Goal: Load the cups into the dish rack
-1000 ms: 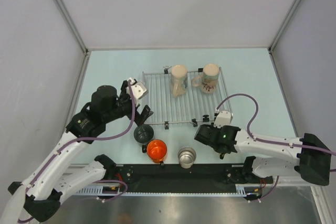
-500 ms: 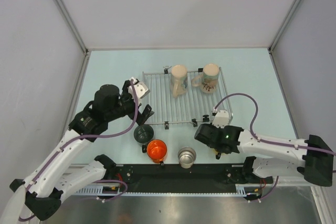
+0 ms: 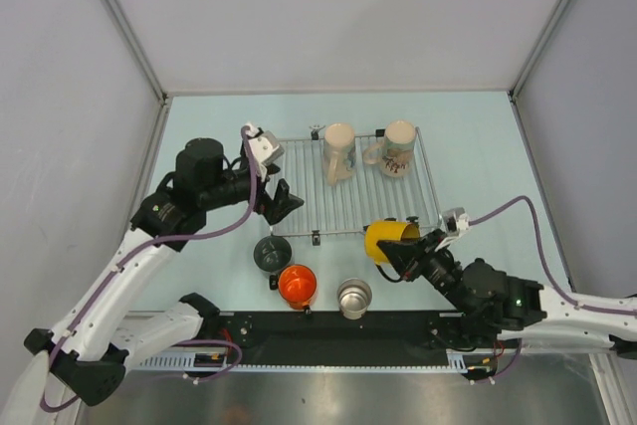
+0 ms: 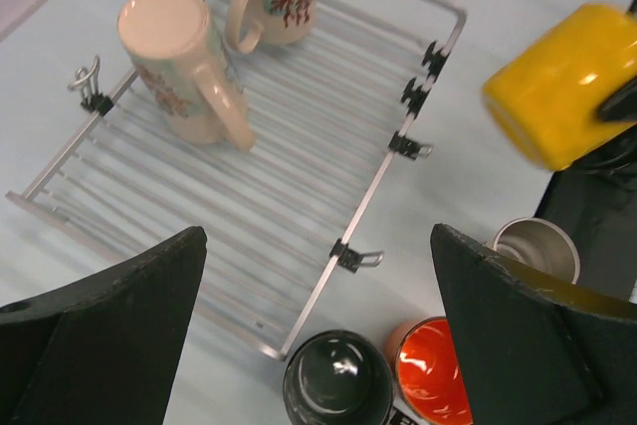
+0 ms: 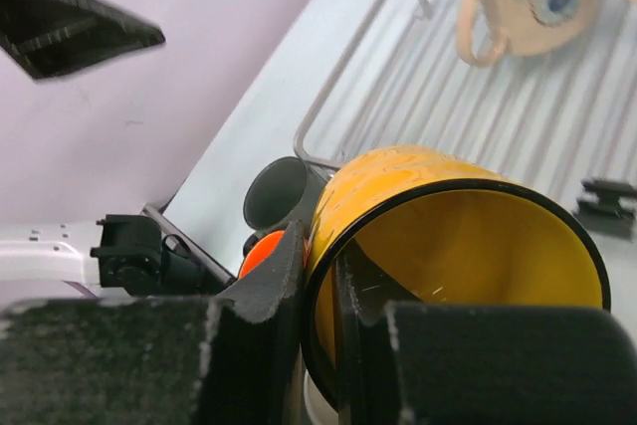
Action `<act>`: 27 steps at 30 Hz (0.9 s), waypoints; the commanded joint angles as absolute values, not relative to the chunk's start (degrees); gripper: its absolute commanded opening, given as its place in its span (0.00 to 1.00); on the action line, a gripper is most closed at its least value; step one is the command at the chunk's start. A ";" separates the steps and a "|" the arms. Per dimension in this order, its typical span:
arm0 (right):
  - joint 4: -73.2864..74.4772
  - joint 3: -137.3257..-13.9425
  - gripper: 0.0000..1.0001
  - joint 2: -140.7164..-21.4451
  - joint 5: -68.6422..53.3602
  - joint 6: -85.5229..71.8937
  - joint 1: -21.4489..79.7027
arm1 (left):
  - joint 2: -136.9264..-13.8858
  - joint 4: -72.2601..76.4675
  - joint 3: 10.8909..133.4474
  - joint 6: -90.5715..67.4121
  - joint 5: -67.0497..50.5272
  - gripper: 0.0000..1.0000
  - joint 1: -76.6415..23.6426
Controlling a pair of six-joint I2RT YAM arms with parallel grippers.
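My right gripper (image 5: 320,268) clenches the yellow cup (image 3: 388,241) by its rim, holding it tilted just off the dish rack's (image 3: 299,196) near right corner. I should carry it over bare bars, clear of the cream cups (image 3: 339,151), and lower it gently. My left gripper (image 3: 279,204) gapes, holding nothing.

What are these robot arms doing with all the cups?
They are loading mugs onto the dish rack. The right gripper pinches the rim of the yellow mug, holding it tilted in the air by the rack's near right corner. The left gripper hovers open over the rack's left edge, empty. Two cream mugs are on the rack. The dark mug, orange mug and steel mug stand on the table.
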State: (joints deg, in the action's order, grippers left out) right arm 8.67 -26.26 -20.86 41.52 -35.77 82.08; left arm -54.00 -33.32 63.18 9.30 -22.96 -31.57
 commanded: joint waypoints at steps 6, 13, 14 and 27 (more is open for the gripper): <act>-40.41 -21.53 0.00 -22.76 24.10 -20.82 74.46 | -60.72 -20.32 63.73 -4.38 -53.28 1.00 -25.14; -51.57 -22.77 0.00 -27.59 14.33 -28.29 66.81 | -69.96 -7.58 61.27 -20.46 -70.65 1.00 -22.15; -52.90 -22.50 0.00 -28.29 13.02 -29.61 66.19 | -70.13 -6.17 60.91 -23.44 -71.10 1.00 -22.24; -78.29 -24.16 0.00 -47.27 6.60 -40.42 55.47 | -57.84 15.64 48.69 -38.06 -63.46 1.00 -28.56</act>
